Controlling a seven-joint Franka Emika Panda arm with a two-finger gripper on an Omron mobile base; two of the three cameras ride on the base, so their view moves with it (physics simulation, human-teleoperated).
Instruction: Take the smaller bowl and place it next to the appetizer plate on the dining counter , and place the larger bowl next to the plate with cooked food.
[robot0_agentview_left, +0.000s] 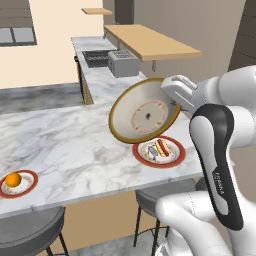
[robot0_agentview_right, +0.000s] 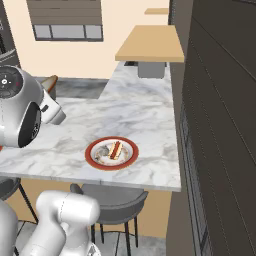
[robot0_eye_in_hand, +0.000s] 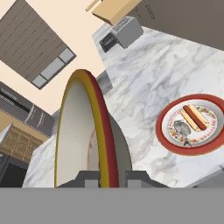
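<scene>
Fingers (robot0_eye_in_hand: 89, 178) of the white arm's two-finger gripper (robot0_eye_in_hand: 106, 179) pinch the rim of the wide, shallow cream bowl with a brown-gold rim and faint reddish rings inside (robot0_agentview_left: 145, 111), one dark tip on each side of the rim in the hand view. The larger bowl hangs clear of the surface, tipped up nearly on edge, its inside facing the left base camera. In the left base view it extends out from the gripper (robot0_agentview_left: 172, 102) toward the left, raised above the long white-grey veined marble dining counter (robot0_agentview_left: 75, 145).

Just below the gripper and the bowl in that view sits the round red-rimmed white plate bearing brownish pieces of food (robot0_agentview_left: 159, 151), flat on the marble near the counter's front edge; the bowl's lower rim overlaps the plate's far edge in the picture, though it is lifted above it. In the hand view the same plate (robot0_eye_in_hand: 192, 124) lies off to the right of the gripper, with a sausage-like piece and a greyish piece on it. The right base view shows the plate (robot0_agentview_right: 112, 153) alone on the marble.

Well away from the gripper, far along the counter toward its other end, rests the small round red-rimmed white plate with one orange ball (robot0_agentview_left: 18, 183). Beyond the gripper, on the far counter, stands a grey boxy toaster (robot0_agentview_left: 123, 63) under a tan wooden shelf (robot0_agentview_left: 150, 42).
</scene>
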